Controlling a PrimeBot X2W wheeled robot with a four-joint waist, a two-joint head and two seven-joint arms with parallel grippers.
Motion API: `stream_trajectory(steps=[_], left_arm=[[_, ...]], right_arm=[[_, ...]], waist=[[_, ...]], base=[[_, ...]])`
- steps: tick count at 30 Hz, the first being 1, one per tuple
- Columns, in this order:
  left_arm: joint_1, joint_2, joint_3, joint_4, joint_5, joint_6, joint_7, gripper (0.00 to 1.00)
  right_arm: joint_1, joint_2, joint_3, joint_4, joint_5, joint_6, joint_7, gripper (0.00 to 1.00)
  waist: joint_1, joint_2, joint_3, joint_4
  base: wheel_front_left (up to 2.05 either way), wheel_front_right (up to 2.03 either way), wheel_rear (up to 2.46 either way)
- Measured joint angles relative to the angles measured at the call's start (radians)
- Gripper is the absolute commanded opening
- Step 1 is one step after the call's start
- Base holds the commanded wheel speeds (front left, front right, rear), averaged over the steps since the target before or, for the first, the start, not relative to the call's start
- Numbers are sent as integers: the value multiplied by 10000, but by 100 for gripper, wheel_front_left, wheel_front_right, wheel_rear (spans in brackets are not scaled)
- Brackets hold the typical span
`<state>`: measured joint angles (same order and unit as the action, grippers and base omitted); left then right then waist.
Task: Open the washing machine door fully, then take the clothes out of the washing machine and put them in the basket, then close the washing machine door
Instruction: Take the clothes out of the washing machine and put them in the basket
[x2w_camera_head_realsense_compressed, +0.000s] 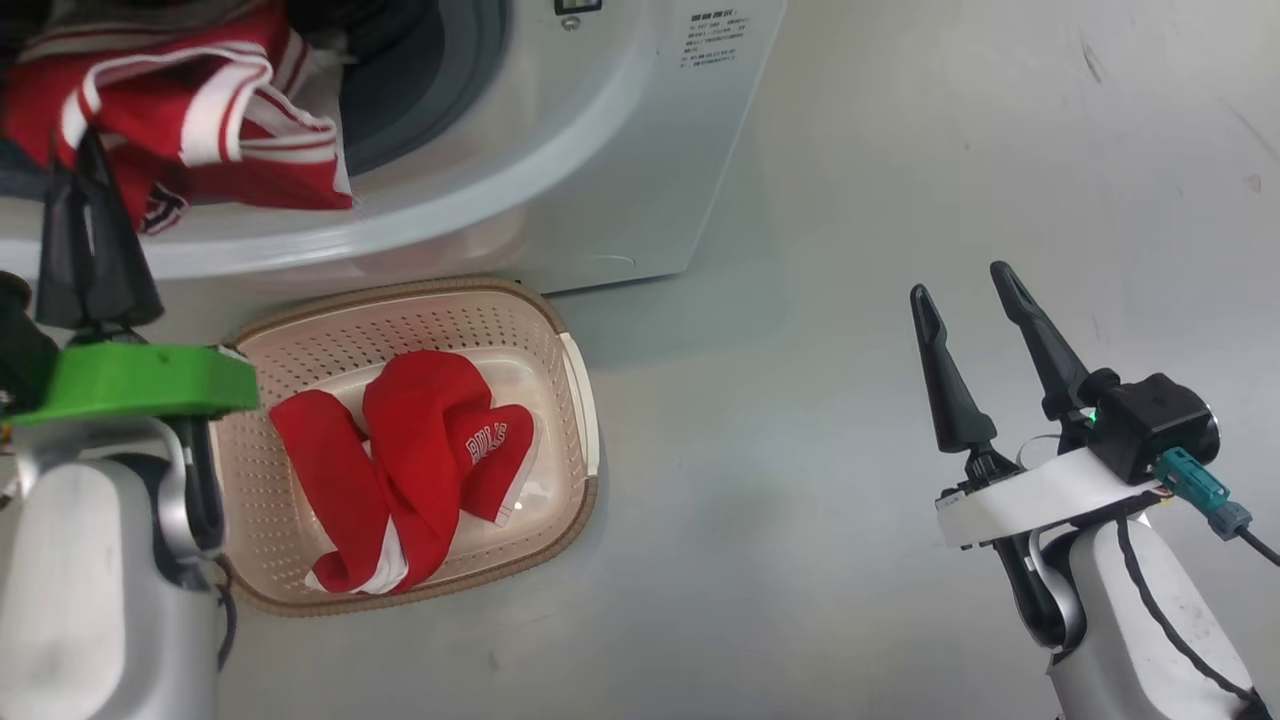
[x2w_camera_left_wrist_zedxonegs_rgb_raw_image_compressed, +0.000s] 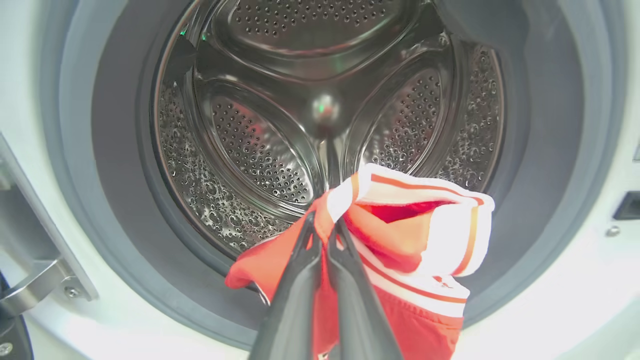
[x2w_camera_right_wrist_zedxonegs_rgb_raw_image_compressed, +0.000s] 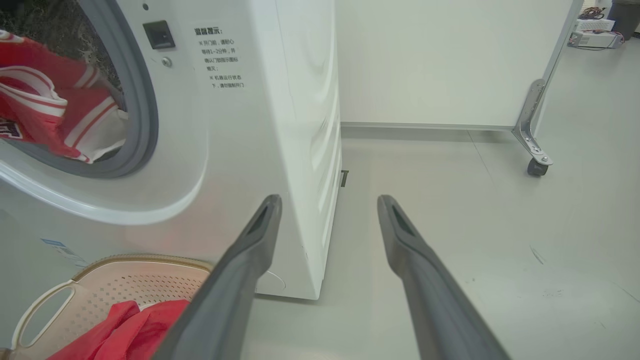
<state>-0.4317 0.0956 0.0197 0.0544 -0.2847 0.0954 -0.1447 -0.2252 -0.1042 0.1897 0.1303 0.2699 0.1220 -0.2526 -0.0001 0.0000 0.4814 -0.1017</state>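
A smooth pale grey floor (x2w_camera_head_realsense_compressed: 900, 150), lightly scuffed, is being shown stretching wide and open on the robot's right. It is being bounded at the back by a plain white wall panel (x2w_camera_right_wrist_zedxonegs_rgb_raw_image_compressed: 440, 60), which is being carried on a metal bracket with a small black caster (x2w_camera_right_wrist_zedxonegs_rgb_raw_image_compressed: 536, 167). The big white front-loading washing machine (x2w_camera_head_realsense_compressed: 620, 150) is being seen standing on this floor, its right side edge running straight down to the ground with open floor beside it. Just in front of its base, the small cream perforated plastic basket (x2w_camera_head_realsense_compressed: 400, 325) with a brown woven-look rim is being shown resting on the floor, and a crumpled red garment with white lettering (x2w_camera_head_realsense_compressed: 420, 450) is being contained in it. At the machine's round opening, which is being framed by a grey rubber ring (x2w_camera_left_wrist_zedxonegs_rgb_raw_image_compressed: 120, 225), the perforated steel drum (x2w_camera_left_wrist_zedxonegs_rgb_raw_image_compressed: 250, 145) is being seen behind a red jersey with white striped trim (x2w_camera_left_wrist_zedxonegs_rgb_raw_image_compressed: 410, 235), draped across the lower part of the ring. The left gripper (x2w_camera_left_wrist_zedxonegs_rgb_raw_image_compressed: 325, 220) is being held clenched on this jersey, its two dark fingers pressed together around a fold of cloth at the mouth of the opening, above the basket. The right gripper (x2w_camera_head_realsense_compressed: 960, 280) is being held released, fingers spread wide, well apart from machine and basket over the open floor.
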Motion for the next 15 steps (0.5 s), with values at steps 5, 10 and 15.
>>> stream_trajectory(steps=[5,10,15], left_arm=[[789,-169,-224,-221,38,-40,-257,0],[1377,-167,-251,-497,40,-75,-428,0],[2025,-169,-353,-637,25,-128,-428,0]], right_arm=[[354,17,42,115,-6,-2,0,100],[675,40,59,199,-8,-10,0,100],[1033,82,63,280,-8,-23,0,100]], waist=[[1,0,-548,184],[0,0,-1102,322],[0,0,-1636,432]], base=[[0,0,0],[0,0,0],[0,0,0]])
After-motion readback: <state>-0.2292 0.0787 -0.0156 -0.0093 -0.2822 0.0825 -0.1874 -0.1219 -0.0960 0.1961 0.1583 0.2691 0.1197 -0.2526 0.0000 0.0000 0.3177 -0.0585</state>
